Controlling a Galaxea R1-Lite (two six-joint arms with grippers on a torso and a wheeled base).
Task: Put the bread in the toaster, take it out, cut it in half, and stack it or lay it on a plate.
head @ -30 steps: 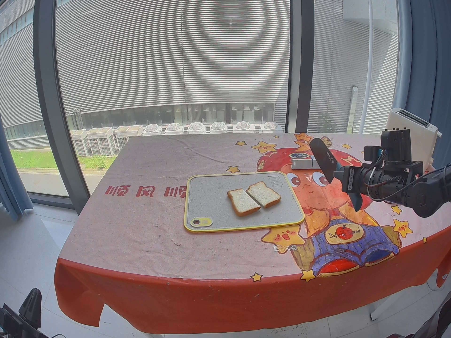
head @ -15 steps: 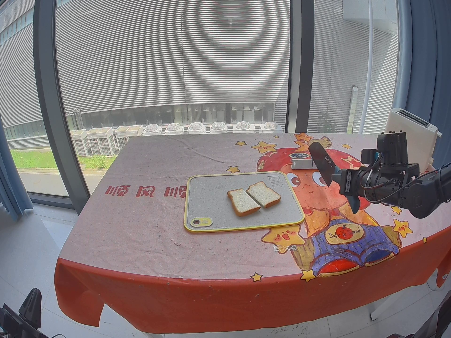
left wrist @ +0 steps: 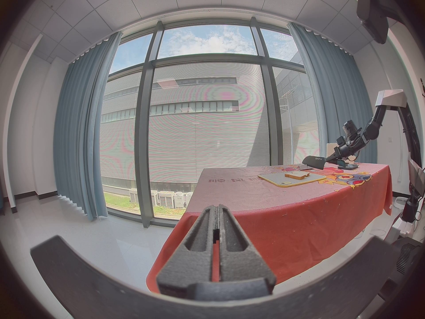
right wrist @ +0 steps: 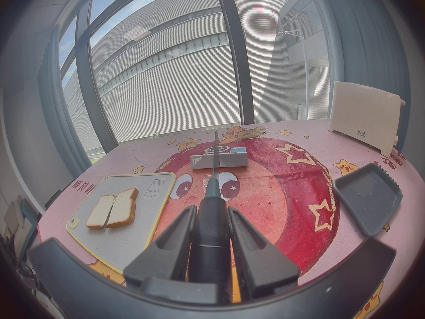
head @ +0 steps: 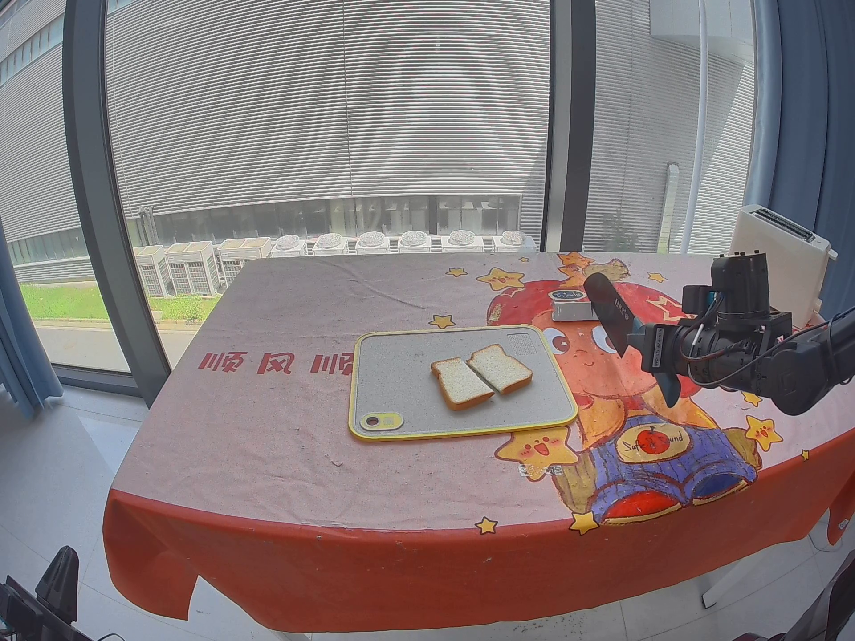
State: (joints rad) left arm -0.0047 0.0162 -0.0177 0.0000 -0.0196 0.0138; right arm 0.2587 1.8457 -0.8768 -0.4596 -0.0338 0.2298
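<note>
The tabletop (head: 267,465) is covered by a pink-and-red cloth printed with a row of red characters on its left part, a large cartoon figure on its right part, and scattered yellow stars. A grey cutting board (head: 401,393) with a yellow rim lies flat near the middle. The cream toaster (right wrist: 365,111) stands upright at the far right corner, with the small dark brand name 山本 low on its side. Just in front of it lies a dark rectangular plate (right wrist: 367,198), well apart from the board.

The right hand (right wrist: 210,218) hovers above the cartoon figure, between the board and the toaster, with its fingers clamped on the handle of a knife (head: 610,312). The black blade tilts upward and points toward a small grey knife rest (head: 570,306) at the far side of the tabletop.

The two bread halves (head: 481,376) lie flat on the board, side by side along their cut edges.

The left hand (left wrist: 215,244) is off the tabletop, low and well apart from it. Its fingers are pressed together and it holds nothing.
</note>
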